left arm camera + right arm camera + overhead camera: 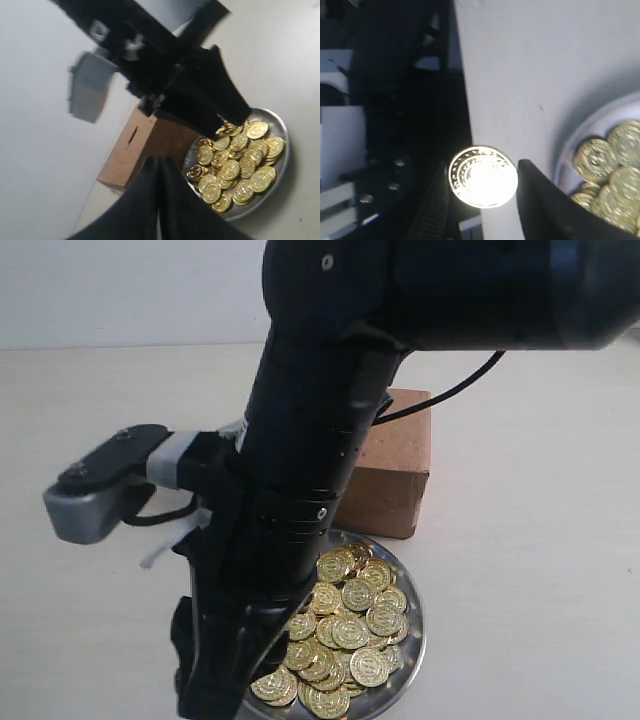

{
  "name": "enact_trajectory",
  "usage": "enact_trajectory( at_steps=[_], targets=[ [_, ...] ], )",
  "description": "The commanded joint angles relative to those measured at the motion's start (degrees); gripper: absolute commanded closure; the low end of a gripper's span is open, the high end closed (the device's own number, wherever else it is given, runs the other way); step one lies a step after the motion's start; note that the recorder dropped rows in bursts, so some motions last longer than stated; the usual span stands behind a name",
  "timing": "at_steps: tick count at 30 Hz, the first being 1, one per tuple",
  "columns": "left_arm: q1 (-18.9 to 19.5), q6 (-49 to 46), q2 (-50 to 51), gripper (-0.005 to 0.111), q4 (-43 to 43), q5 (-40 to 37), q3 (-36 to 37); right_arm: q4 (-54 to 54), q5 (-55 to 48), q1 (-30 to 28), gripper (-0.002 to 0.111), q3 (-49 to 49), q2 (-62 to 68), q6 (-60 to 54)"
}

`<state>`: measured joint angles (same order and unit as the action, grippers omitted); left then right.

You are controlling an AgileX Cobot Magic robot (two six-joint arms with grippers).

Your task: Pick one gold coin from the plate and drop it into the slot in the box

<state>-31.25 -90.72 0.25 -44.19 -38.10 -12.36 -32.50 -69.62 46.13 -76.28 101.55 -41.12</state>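
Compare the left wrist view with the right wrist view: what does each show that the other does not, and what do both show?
Only the left wrist view shows the cardboard box with its slot, and the other arm crossing the frame. Only the right wrist view shows a single coin pinched in the right end effector. Both show the silver plate holding the heap of gold coins.
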Motion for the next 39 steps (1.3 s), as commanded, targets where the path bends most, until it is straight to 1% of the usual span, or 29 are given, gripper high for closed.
enact_trajectory(
  at_steps=[1, 2, 3, 4, 5, 6, 8, 9, 10, 11, 15, 18, 22, 27, 35, 37, 39],
  targets=[
    [-0.82, -16.7, -0.25, 0.095, -9.19, -7.42, 1.17, -9.16, -0.34, -0.12, 0.078, -0.31, -2.51, -3.82],
    [-1.44, -20.97, -0.17, 0.08, -9.17, -8.87, 1.65, -9.17, -0.34, -0.12, 0.078, -0.31, -2.78, -3.59],
    [-2.1, -22.3, 0.31, 0.069, -8.96, -8.89, 1.92, -9.78, -0.34, -0.12, 0.078, -0.31, -2.89, -3.49],
    [-3.4, -24.16, 1.18, 0.041, -8.96, -8.96, 2.35, -10.82, -0.34, -0.12, 0.078, -0.31, -2.89, -2.59],
    [-4.4, -24.44, 1.88, 0.026, -9.07, -8.76, 2.35, -11.09, -0.34, 0.48, 0.078, -0.31, -2.89, -2.45],
    [-4.93, -24.44, 2.28, 0.023, -9.22, -8.36, 2.35, -11.09, -0.34, 1.11, 0.078, -0.31, -2.89, -2.19],
    [-5.67, -26.68, 2.88, 0.037, -9.18, -8.73, 2.35, -11.09, -0.34, 4.1, 0.078, -0.07, -2.89, -2.18],
    [-6.01, -29.33, 3.03, 0.046, -9.32, -9.6, 2.35, -11.09, -0.34, 6.03, 0.078, -0.07, -2.89, -2.18],
    [-6.41, -29.49, 3.03, 0.05, -9.67, -9.92, 2.35, -11.09, -0.34, 7.33, 0.078, -0.07, -2.89, -2.18],
    [-6.98, -29.49, 3.03, 0.051, -9.81, -9.92, 2.35, -11.09, -0.34, 8.81, 0.078, -0.07, -2.89, -2.18],
    [-8.0, -29.49, 3.03, 0.051, -9.91, -10.03, 2.35, -11.74, -0.34, 10.91, 0.078, -0.07, -2.89, -2.18],
    [-8.79, -29.49, 3.03, 0.051, -10.55, -10.75, 2.35, -14.26, -0.34, 11.8, 0.078, -0.07, -2.89, -2.53],
    [-10.28, -29.49, 3.03, 0.051, -10.69, -11.44, 2.35, -15.55, -0.34, 11.8, 0.078, -0.07, -2.89, -2.71],
    [-11.21, -29.49, 3.03, 0.051, -11.63, -11.44, 2.35, -17.81, -0.34, 11.8, 0.078, -0.07, -2.89, -2.71],
    [-11.33, -29.49, 3.03, 0.052, -13.58, -11.22, 2.35, -19.41, -0.34, 11.8, 0.078, -0.07, -2.78, -2.71],
    [-11.33, -29.49, 3.03, 0.054, -13.71, -11.23, 2.35, -19.59, -0.34, 11.8, 0.078, -0.07, -2.78, -2.71],
    [-11.33, -29.49, 3.03, 0.06, -13.71, -11.23, 2.35, -19.59, -0.34, 11.8, 0.078, -0.07, -2.67, -2.71]
  ],
)
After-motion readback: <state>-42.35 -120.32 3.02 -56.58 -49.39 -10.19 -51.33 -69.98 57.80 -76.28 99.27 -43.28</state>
